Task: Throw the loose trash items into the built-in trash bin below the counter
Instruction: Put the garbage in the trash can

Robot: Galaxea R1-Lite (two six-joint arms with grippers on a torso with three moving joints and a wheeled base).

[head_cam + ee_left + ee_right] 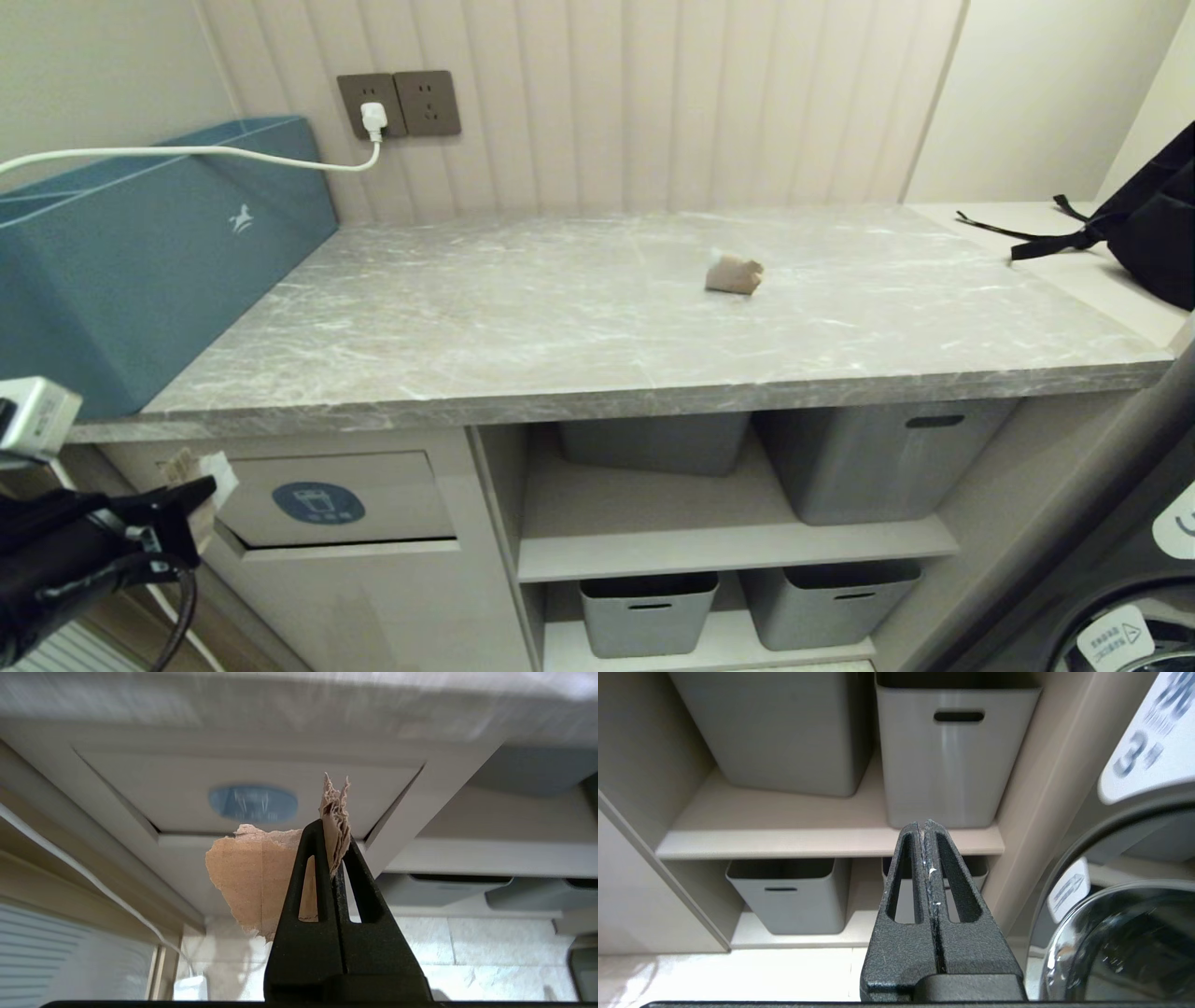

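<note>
While the marble counter (597, 308) fills most of what we see, our business sits beneath it: the beige cabinet front with the trash flap (327, 499), blue oval sticker (318, 502) marking the spot, its lower edge tilted slightly in. To the right, grey tubs (882, 462) stand on the open shelves, and the teal-blue box (140, 261) stands at the counter's left end; neither is our target. Up top, a crumpled beige-brown paper wad (734, 274) lies alone mid-counter, still to be cleared. Now the left gripper (332, 842), low and just left of the flap, fingers pressed tight, pinching a torn tan paper scrap (254, 877) by one edge so the rest hangs free, ready to drop, we reckon, once the flap is pushed in. The right gripper (924, 828) hangs idle before the shelves, fingers pressed together on nothing.
</note>
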